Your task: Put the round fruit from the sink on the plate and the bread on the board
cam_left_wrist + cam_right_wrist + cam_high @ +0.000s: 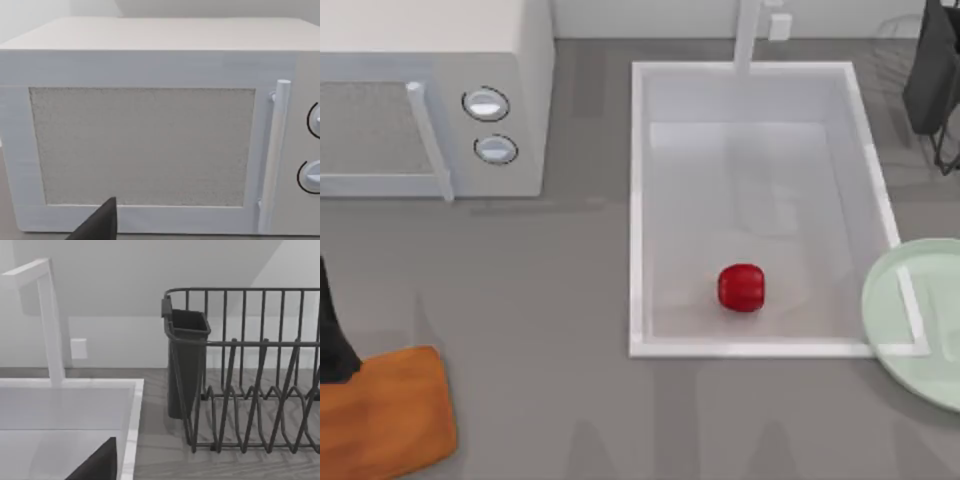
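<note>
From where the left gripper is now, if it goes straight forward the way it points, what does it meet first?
Most likely the microwave: the left wrist view faces its door squarely, with a dark fingertip of the left gripper low in front. Nothing stands between, though the gap is hard to judge.

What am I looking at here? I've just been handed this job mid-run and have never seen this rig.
It is a simulated pair of AgileX arms at a kitchen counter. The top view looks down at a slant: a red round fruit lies in the white sink, the mint plate overlaps the sink's right corner, the wooden board sits at the left, beside the left arm. The left wrist camera faces the microwave. The right wrist camera sees the faucet and a dark dish rack. Nothing looks held.
</note>
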Robot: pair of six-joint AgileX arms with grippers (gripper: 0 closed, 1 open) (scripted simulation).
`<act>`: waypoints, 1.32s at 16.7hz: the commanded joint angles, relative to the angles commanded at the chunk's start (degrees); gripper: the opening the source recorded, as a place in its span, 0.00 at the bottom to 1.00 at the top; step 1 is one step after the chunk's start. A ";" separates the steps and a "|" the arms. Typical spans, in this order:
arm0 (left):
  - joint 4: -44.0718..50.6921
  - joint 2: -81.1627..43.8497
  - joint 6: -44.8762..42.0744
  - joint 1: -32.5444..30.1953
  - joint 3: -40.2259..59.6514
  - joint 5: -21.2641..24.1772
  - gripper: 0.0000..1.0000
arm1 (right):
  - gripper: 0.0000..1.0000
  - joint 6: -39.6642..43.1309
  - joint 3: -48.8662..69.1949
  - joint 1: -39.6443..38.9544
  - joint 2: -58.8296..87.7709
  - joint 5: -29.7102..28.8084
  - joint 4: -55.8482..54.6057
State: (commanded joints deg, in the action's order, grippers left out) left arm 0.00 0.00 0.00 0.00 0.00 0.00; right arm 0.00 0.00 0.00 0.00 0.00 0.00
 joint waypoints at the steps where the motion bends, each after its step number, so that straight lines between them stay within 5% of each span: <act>1: 0.00 0.00 0.00 0.00 0.00 0.00 1.00 | 1.00 0.00 0.00 0.00 0.00 0.00 0.00; 15: 0.00 0.00 0.00 0.00 0.00 0.00 1.00 | 1.00 -0.23 0.43 -0.14 0.51 0.01 0.35; 22: 0.00 0.00 0.00 0.00 0.00 0.00 1.00 | 1.00 -6.26 15.73 -4.29 18.62 0.17 11.75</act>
State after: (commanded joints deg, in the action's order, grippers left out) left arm 0.00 0.00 0.00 0.00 0.00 0.00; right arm -6.26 15.73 -4.29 18.62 0.17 11.75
